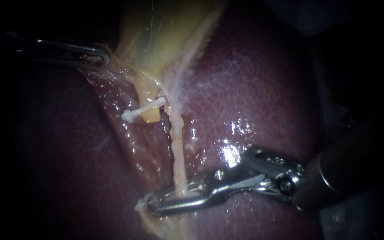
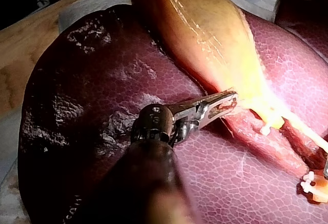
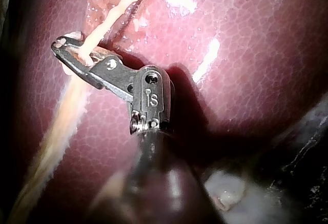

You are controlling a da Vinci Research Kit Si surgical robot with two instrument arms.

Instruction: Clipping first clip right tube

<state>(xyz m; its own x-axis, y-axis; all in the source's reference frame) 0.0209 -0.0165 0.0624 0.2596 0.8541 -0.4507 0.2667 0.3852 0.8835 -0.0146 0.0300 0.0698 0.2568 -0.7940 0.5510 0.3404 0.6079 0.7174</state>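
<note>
Where the gallbladder (image 1: 156, 31) narrows toward its lower end, two tubes run down over the liver (image 1: 254, 102). The left tube (image 1: 150, 116) is a short yellowish stump, crossed by a white clip (image 1: 143, 110) that lies at a slant across it. The right tube (image 1: 176, 146) is a thin, pale strand just beside it, and it runs down the groove between the liver's lobes.

The right instrument (image 1: 165, 202) enters from the lower right and lies almost level across the liver surface. Its jaws are closed around the lower part of the right tube, one on each side, with only a narrow slot between them. This grip is well below the clip on the left tube. The right wrist view shows the same thing, with the strand passing in between the two jaws near their tips. A small white piece (image 1: 138, 206) sits at the jaw tips, and what it is cannot be told.

The left instrument (image 1: 98, 58) enters from the upper left. Its jaws are clamped on the gallbladder at its edge, and thin glistening tissue is stretched between that grip and the clipped stump.
</note>
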